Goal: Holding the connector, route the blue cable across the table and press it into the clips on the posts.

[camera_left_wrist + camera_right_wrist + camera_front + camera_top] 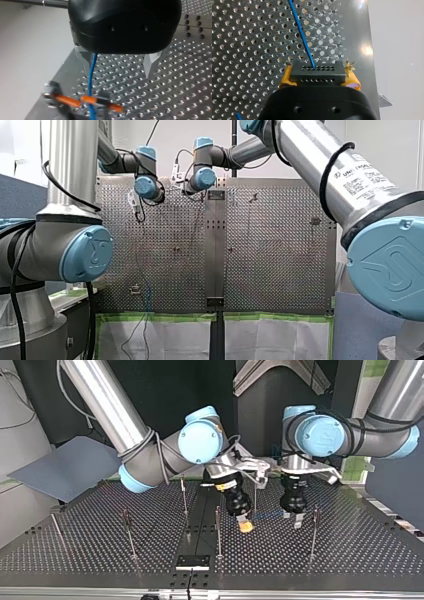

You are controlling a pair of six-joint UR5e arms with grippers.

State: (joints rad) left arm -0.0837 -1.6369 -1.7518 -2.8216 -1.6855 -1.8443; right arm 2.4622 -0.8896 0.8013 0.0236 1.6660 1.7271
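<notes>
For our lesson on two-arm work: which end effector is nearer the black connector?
Right. My right end effector grips the connector between its yellow pads; my left end effector hangs beside it, apart.

My right gripper [244,525] stands over the perforated metal tabletop [350,550] near the top view's middle. My left gripper [296,521] is just beside it, toward that view's right. The black rectangular connector [317,72] sits between my right gripper's fingers. The blue cable [302,37] leaves its front face and runs ahead above the tabletop. In the left wrist view the cable passes just beside one of my left gripper's spread fingers. Thin upright metal posts [218,530] flank the pair.
</notes>
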